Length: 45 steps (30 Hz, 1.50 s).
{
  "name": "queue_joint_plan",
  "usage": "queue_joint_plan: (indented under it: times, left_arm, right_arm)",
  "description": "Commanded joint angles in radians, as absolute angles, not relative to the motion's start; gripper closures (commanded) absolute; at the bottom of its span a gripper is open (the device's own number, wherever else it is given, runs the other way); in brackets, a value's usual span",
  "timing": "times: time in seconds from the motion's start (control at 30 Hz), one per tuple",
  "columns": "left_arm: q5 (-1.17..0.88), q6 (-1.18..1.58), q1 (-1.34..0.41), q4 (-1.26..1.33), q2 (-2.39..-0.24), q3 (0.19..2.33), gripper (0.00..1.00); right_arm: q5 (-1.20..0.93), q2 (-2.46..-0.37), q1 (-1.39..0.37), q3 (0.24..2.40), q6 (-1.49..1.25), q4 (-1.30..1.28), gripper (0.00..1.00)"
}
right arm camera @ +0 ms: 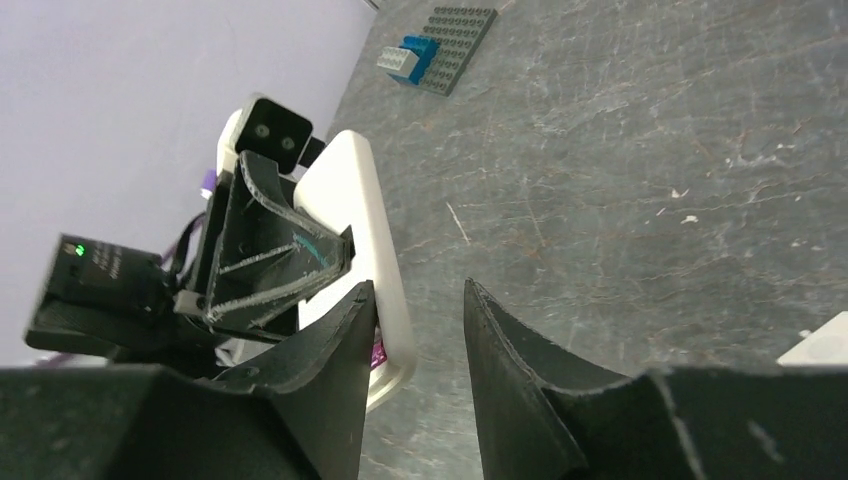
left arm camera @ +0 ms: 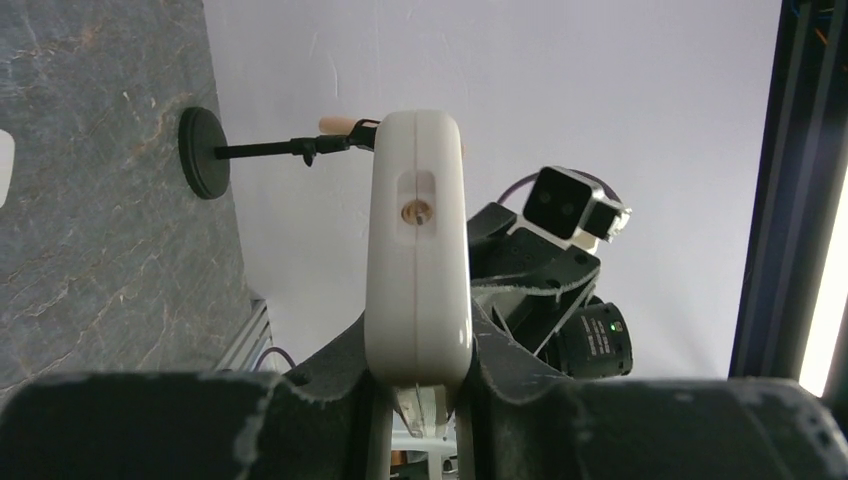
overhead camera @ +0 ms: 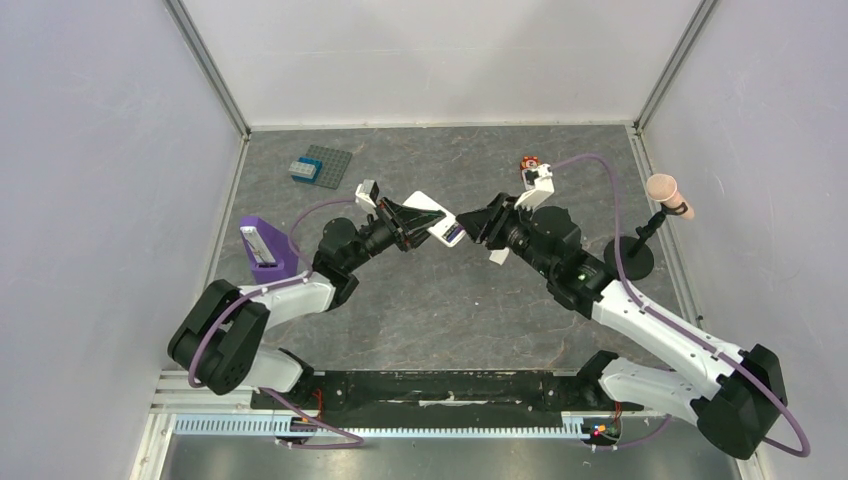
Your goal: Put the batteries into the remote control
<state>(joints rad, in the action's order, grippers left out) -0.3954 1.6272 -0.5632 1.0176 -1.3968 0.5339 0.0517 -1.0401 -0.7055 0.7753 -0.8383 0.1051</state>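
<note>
My left gripper [overhead camera: 425, 220] is shut on the white remote control [overhead camera: 436, 222] and holds it above the table's middle. In the left wrist view the remote [left arm camera: 418, 250] stands edge-on between the fingers [left arm camera: 345, 365]. A bluish-purple battery [overhead camera: 452, 233] shows at the remote's free end, also in the right wrist view [right arm camera: 381, 353]. My right gripper [overhead camera: 478, 227] is open, its tips at that end of the remote. In the right wrist view [right arm camera: 420, 305] the remote [right arm camera: 362, 215] lies against the left finger [right arm camera: 335, 345]. The dark battery is not in view.
A small flat white piece [overhead camera: 497, 257] lies on the table below the right gripper. A grey baseplate with a blue brick [overhead camera: 318, 166] sits far left. A purple stand with a white piece [overhead camera: 266, 250] is at left. A red-orange toy [overhead camera: 530, 163] and a microphone stand [overhead camera: 640, 245] are at right.
</note>
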Motion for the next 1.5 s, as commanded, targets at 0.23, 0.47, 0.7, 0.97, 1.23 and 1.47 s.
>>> queue_joint_plan:
  times: [0.23, 0.47, 0.7, 0.97, 1.23, 1.47]
  left_arm:
    - [-0.324, 1.704, -0.560, 1.019, -1.335, 0.610, 0.98]
    - [-0.326, 1.749, -0.560, 1.009, -1.334, 0.596, 0.98]
    - [-0.330, 1.810, -0.559, 0.998, -1.334, 0.587, 0.98]
    - [-0.348, 1.671, -0.558, 0.997, -1.307, 0.572, 0.98]
    - [-0.358, 1.241, -0.557, 0.845, -1.176, 0.533, 0.98]
    - [-0.327, 1.027, -0.552, 0.743, -1.069, 0.505, 0.98]
  right_arm:
    - [0.156, -1.082, -0.868, 0.823, -0.503, -0.065, 0.60]
    - [0.276, -1.079, -0.922, 0.817, -0.377, -0.077, 0.52]
    - [0.359, -1.053, -0.944, 0.787, -0.281, -0.069, 0.43]
    - [0.323, -1.031, -0.894, 0.851, -0.480, -0.085, 0.17]
    - [0.133, -1.000, -0.812, 0.885, -0.729, -0.036, 0.13]
    - [0.080, -0.975, -0.754, 0.912, -0.740, -0.025, 0.12]
